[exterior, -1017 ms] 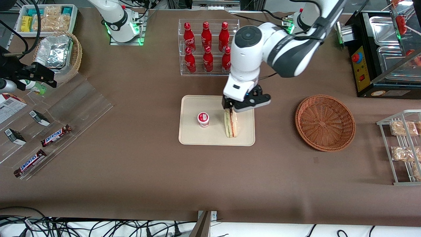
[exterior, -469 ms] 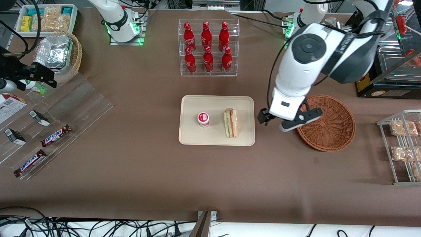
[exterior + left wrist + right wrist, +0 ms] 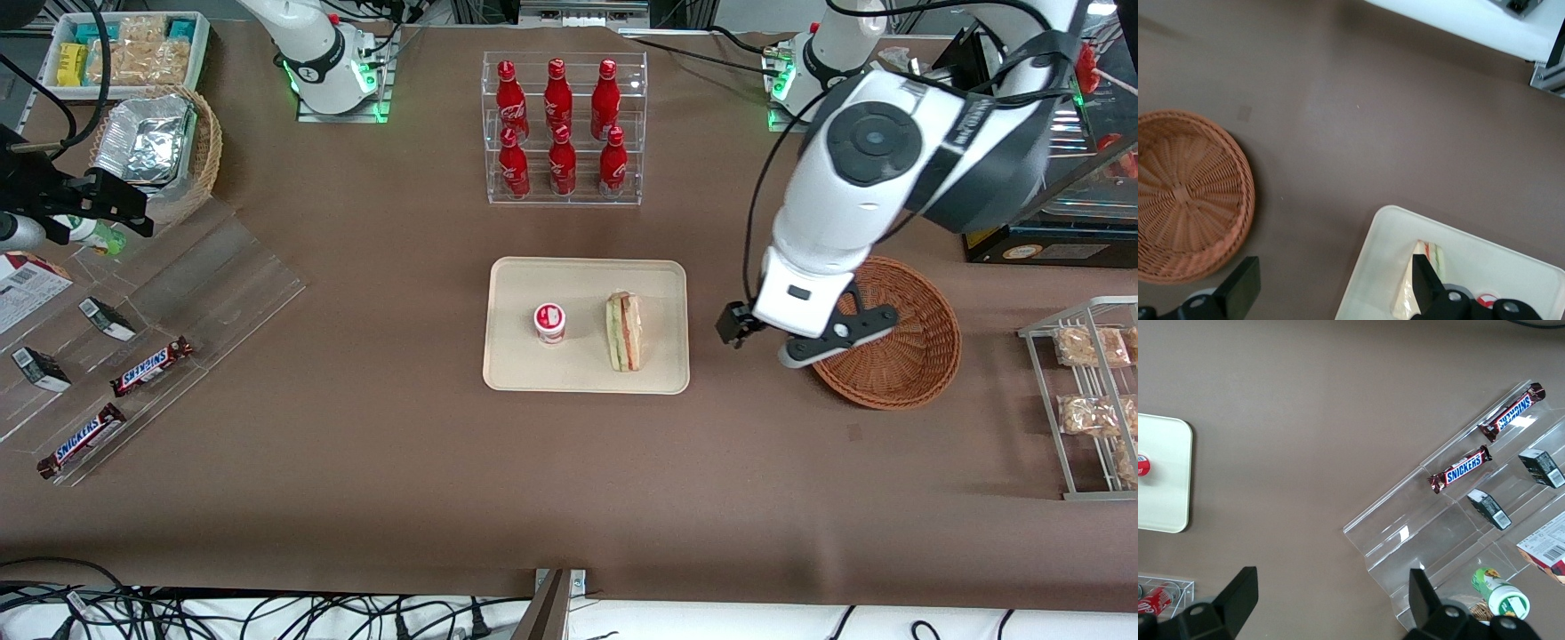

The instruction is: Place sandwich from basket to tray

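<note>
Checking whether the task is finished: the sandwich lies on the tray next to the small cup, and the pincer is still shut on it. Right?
Not quite. The sandwich does lie on the tray beside the small cup, but the pincer is open, empty, between tray and basket, as the front view shows.

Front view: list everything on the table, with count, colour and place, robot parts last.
sandwich: 1, pale bread, green and pink filling, on the tray
tray: 1, cream, mid-table
cup: 1, white with red lid, on tray beside sandwich
basket: 1, reddish-brown wicker, empty, toward working arm's end
cola bottles: 6, red, in clear rack
Snickers bars: 2, brown, on acrylic shelf toward parked arm's end
end effector: 1, black fingers open, empty, between tray and basket
</note>
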`<action>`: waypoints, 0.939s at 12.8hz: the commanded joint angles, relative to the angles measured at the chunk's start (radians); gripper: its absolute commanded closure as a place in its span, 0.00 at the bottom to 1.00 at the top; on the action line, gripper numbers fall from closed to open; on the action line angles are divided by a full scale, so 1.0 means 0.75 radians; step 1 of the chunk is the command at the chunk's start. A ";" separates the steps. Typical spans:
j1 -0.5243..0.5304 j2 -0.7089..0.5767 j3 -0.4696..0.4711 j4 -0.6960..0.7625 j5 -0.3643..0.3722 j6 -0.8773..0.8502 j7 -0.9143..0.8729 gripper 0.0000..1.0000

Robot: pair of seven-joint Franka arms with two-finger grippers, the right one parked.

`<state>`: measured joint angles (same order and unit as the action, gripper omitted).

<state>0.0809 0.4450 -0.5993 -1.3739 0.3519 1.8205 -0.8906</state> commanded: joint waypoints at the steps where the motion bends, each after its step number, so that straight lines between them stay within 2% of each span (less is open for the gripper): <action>1: 0.042 0.014 0.103 0.063 -0.121 -0.079 0.335 0.00; 3: -0.058 0.010 0.366 0.144 -0.327 -0.128 0.640 0.00; 4: -0.099 0.008 0.481 0.159 -0.397 -0.137 0.720 0.00; 5: -0.122 0.004 0.549 0.159 -0.416 -0.141 0.778 0.00; 7: -0.134 0.002 0.609 0.165 -0.416 -0.261 0.972 0.00; 10: -0.257 0.002 0.870 0.218 -0.461 -0.347 1.228 0.00; 12: -0.241 0.014 0.889 0.214 -0.500 -0.343 1.298 0.00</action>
<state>-0.0868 0.4428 0.0345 -1.2382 0.0128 1.5864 0.0160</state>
